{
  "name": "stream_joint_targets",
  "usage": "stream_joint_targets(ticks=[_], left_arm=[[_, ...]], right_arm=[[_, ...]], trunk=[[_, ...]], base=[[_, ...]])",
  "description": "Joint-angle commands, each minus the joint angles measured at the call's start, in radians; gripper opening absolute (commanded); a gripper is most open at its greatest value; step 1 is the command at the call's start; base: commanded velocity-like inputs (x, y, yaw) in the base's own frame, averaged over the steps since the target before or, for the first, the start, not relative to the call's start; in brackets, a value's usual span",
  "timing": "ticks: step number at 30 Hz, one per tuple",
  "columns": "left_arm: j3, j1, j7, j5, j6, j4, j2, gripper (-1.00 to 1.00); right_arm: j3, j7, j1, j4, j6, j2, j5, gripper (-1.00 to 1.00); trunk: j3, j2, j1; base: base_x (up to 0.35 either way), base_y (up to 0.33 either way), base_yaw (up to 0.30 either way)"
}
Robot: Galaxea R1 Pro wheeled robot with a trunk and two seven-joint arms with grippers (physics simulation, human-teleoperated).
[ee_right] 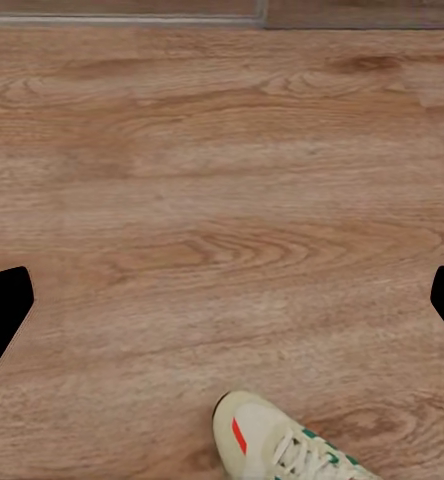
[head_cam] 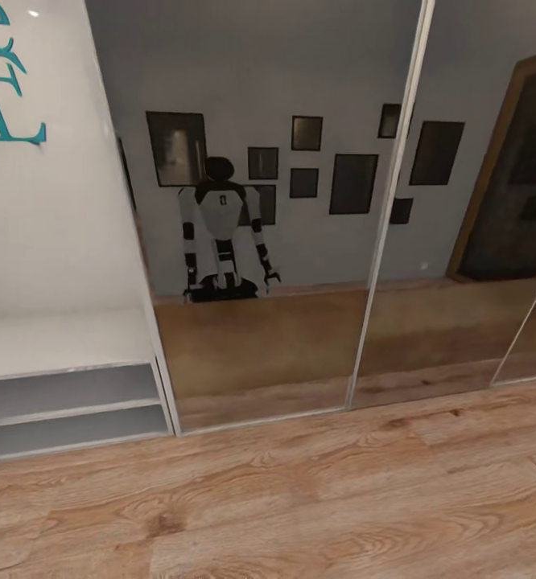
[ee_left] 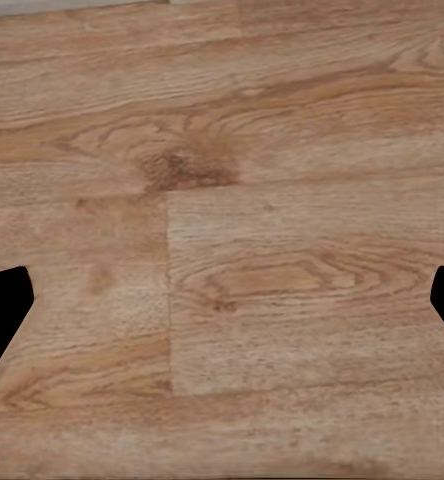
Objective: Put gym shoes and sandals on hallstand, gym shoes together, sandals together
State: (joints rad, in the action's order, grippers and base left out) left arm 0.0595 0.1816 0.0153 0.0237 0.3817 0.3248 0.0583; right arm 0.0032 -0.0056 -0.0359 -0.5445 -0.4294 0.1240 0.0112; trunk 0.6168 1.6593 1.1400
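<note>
One gym shoe (ee_right: 277, 440), cream-white with a red stripe and green stripes, lies on the corridor floor (ee_right: 222, 200) in the right wrist view, only its toe half visible. My right gripper (ee_right: 222, 310) hangs open above the planks just short of that shoe, its dark fingertips (ee_right: 2, 315) wide apart. My left gripper (ee_left: 222, 310) is open too, over bare wood floor (ee_left: 232, 150). The hallstand (head_cam: 59, 342), pale grey-white with two open tiers, stands at the left of the head view, with nothing on the part I can see. The two sandals are out of view.
Mint letters (head_cam: 2, 88) hang on the wall above the hallstand. Tall mirrored sliding doors (head_cam: 284, 265) run to its right and reflect the robot (head_cam: 220, 241), framed pictures and a brown door. Wood-plank floor (head_cam: 340, 498) spreads across the foreground.
</note>
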Motion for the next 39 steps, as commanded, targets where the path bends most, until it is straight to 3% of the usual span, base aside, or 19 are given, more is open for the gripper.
stream_joint_targets(ticks=[1,39], left_arm=[[0.000,0.001,0.001,0.002,0.003,-0.001,0.000,1.00],[0.000,0.001,0.001,0.002,0.003,-0.001,0.000,1.00]], right_arm=[[0.001,-0.001,-0.001,0.001,-0.003,0.000,0.000,1.00],[0.005,0.001,-0.001,0.001,-0.003,-0.003,-0.003,1.00]], trunk=[[0.005,0.008,0.004],[0.159,0.274,0.150]], base=[[0.000,0.000,0.272],[0.000,0.000,0.248]])
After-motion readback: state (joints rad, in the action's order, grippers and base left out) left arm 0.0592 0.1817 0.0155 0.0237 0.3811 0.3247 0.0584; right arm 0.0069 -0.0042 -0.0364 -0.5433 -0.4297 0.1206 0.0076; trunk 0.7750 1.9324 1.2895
